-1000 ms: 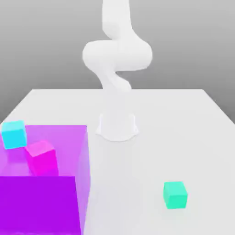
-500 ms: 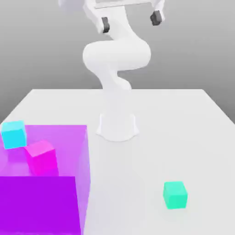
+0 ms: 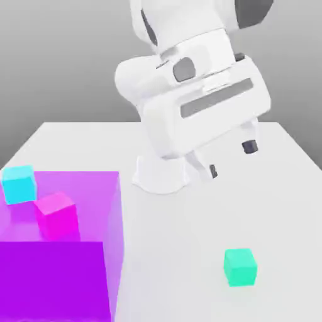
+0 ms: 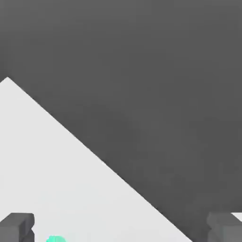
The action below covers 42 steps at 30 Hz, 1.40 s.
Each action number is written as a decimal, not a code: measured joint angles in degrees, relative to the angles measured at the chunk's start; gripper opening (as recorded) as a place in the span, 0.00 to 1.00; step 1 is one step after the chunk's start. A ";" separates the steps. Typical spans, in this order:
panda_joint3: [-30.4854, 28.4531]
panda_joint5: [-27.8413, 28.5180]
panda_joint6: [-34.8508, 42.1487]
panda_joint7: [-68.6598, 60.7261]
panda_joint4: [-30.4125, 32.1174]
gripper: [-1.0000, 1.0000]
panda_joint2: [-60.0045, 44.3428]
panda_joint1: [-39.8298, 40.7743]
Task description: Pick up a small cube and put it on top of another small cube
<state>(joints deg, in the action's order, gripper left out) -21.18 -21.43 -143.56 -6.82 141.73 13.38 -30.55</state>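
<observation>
The small cube [image 3: 240,267], matte teal-green, sits on the white table [image 3: 270,207] near the front, toward the exterior view's right. My gripper [image 3: 231,159] hangs tilted above the table, behind and well above the cube, and touches nothing. Its two dark fingertips [image 3: 249,146] stand wide apart with nothing between them, so it is open. In the hand view both fingers [image 4: 16,227] frame the table surface [image 4: 47,165], and a sliver of the small cube [image 4: 56,239] shows close to one of them.
A large translucent purple block [image 3: 60,251] fills the front of the exterior view's left. A light cyan-blue cube [image 3: 19,183] and a magenta-pink cube [image 3: 58,216] rest on top of it. The arm's white base [image 3: 161,173] stands mid-table.
The arm has swung down and forward. The gripper has come from the top of the exterior view to well above the table's right half. The cubes have not moved.
</observation>
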 joint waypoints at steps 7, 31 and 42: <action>1.03 -1.84 -2.65 -8.57 2.05 0.50 -6.81 -3.16; 3.51 12.02 -14.99 -23.67 10.40 0.50 -20.22 -11.39; 11.23 5.30 -24.70 -31.02 8.74 0.50 -31.56 -6.15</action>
<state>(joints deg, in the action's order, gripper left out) -9.95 -16.13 -168.27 -37.83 150.47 -18.18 -36.71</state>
